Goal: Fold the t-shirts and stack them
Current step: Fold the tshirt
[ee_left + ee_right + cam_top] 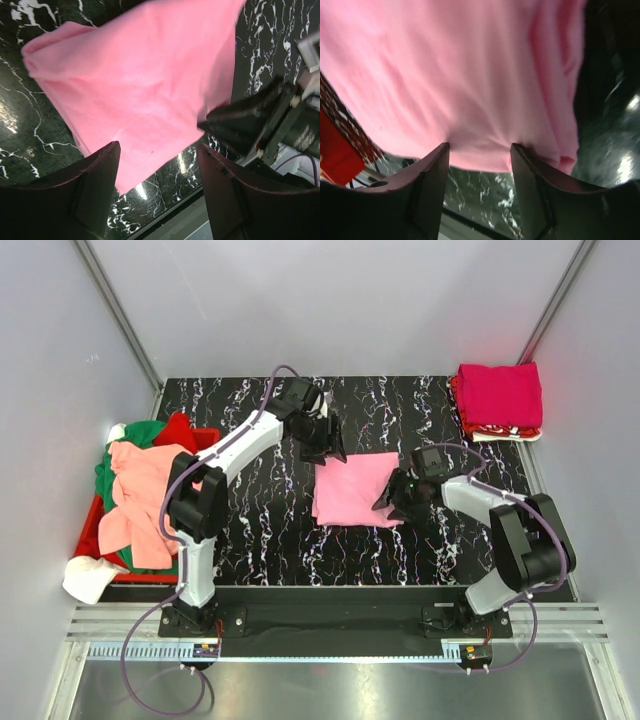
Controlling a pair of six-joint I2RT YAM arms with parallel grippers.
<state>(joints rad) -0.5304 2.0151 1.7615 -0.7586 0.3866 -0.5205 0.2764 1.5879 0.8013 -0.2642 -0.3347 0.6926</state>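
Note:
A folded pink t-shirt [352,490] lies flat in the middle of the black marble table. My left gripper [325,440] hovers over its far left corner; in the left wrist view its jaws [159,165] stand open with nothing between them, the pink t-shirt [145,85] spread beyond the tips. My right gripper [395,498] is at the shirt's right edge. Its jaws [480,150] are open, and the fingertips [442,150] touch the hem of the pink t-shirt [460,75]. A stack of folded magenta and red t-shirts [500,400] sits at the back right corner.
A red plastic crate [92,525] on the left holds a heap of unfolded shirts: salmon [145,495], green [135,435], red [180,428] and white [88,578] spilling over the near corner. Grey walls enclose the table. The right arm's gripper [250,125] shows in the left wrist view.

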